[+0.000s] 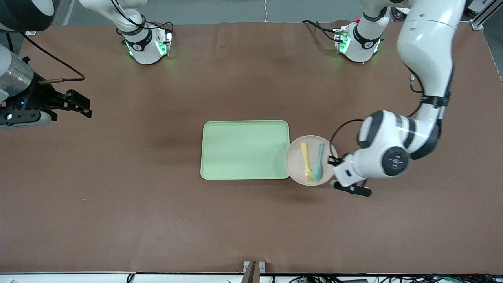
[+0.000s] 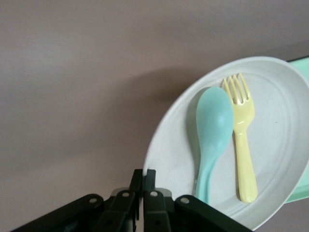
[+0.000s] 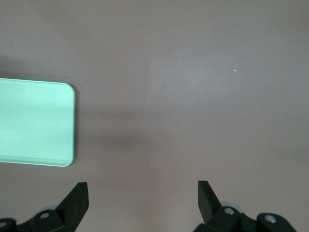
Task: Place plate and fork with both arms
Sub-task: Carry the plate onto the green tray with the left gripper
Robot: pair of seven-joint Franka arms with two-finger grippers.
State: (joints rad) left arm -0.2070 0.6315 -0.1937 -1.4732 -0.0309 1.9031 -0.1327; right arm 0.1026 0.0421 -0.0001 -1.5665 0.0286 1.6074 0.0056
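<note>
The round cream plate (image 1: 298, 165) is held up, its edge overlapping the light-green tray (image 1: 243, 149) at the tray's end toward the left arm. On the plate lie the pale-yellow fork (image 1: 305, 162) and a teal spoon (image 1: 319, 161), side by side. My left gripper (image 1: 337, 162) is shut on the plate's rim; in the left wrist view the fingers (image 2: 144, 186) pinch the rim of the plate (image 2: 285, 145), with the fork (image 2: 244, 140) and the spoon (image 2: 212, 130) on it. My right gripper (image 1: 80, 104) is open and empty, waiting over bare table toward the right arm's end.
The brown table (image 1: 157, 216) stretches wide around the tray. The tray's corner shows in the right wrist view (image 3: 34, 121). The arm bases (image 1: 147, 45) stand at the table's edge farthest from the camera.
</note>
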